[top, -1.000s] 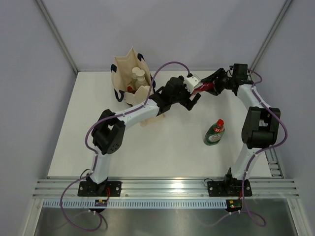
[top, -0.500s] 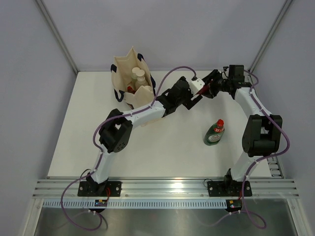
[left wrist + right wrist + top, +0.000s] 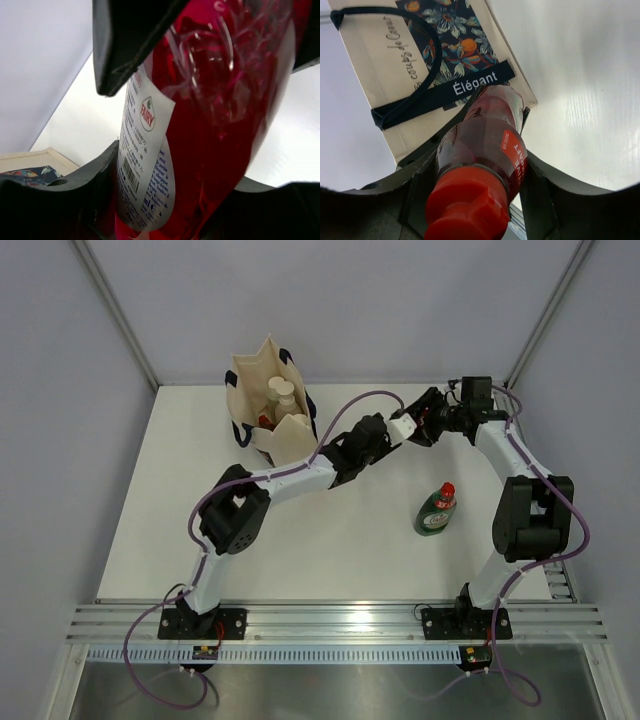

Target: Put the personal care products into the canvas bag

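The canvas bag [image 3: 262,375] stands upright at the back left, and pale personal care products [image 3: 283,393] with whitish caps show in its open top. A red dish-soap bottle [image 3: 487,145] is held in the air right of the bag, between both grippers. My right gripper [image 3: 475,167] is shut on it just below its red cap [image 3: 465,207]. My left gripper [image 3: 190,200] is shut on the bottle's labelled body [image 3: 215,125]. In the top view the two grippers meet, left gripper [image 3: 390,433] against right gripper [image 3: 425,424].
A green dish-soap bottle [image 3: 437,510] with a red cap stands on the white table [image 3: 330,540] near the right arm. The bag's printed side [image 3: 395,55] and navy handles lie just beyond the held bottle. Grey walls close the back and sides.
My left gripper has reached right to the red bottle and closed its jaws on it. The right gripper, still gripping the bottle, has shifted slightly left.
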### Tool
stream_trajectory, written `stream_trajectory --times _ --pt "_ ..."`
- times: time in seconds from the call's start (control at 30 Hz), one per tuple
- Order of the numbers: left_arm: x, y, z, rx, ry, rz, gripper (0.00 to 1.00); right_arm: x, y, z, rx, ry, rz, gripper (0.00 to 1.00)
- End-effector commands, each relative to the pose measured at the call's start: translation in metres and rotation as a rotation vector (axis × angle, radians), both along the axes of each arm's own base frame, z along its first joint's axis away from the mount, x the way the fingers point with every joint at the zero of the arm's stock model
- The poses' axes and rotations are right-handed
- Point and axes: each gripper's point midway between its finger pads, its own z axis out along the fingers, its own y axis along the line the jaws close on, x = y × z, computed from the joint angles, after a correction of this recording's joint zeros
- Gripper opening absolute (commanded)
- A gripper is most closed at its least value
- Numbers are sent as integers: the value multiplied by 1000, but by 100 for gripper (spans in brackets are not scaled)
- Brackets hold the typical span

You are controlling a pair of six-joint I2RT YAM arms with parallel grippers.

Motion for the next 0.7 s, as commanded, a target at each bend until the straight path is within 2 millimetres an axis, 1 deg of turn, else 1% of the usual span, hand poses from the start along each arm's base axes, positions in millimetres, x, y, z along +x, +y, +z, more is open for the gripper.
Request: stream_trajectory --times 0.0,0.03,0.07,0.1,0.13,0.17,0.2,0.23,0.3,0.37,0.57,0.67 --pt "9 18 54 -102 -86 51 0 -39 37 70 111 -218 258 13" --pt "1 17 65 -134 -79 20 0 -39 38 72 114 -247 283 20" --pt "-3 17 69 -150 -76 7 0 -37 38 74 108 -267 292 28" --pt "-6 18 74 -164 -76 0 0 -35 38 71 95 -280 300 44" --pt "-14 20 80 -185 -71 -18 0 -33 37 70 83 -297 303 51" --pt "-17 21 83 -194 -72 -24 0 -31 37 71 76 -315 314 58" --pt "-20 23 85 -201 -69 -25 0 -30 37 71 63 -339 327 62" --pt "-23 23 88 -217 -64 -33 0 -29 37 70 57 -343 328 71" --pt "-30 28 93 -232 -62 -41 0 -27 37 71 41 -374 342 81" --pt "-36 29 95 -250 -48 -57 0 -25 36 70 24 -380 343 99" --pt "-49 31 111 -297 -37 -87 0 -22 31 67 -18 -404 335 99" --pt "-54 32 124 -326 -42 -106 0 -22 24 73 -29 -433 330 99"
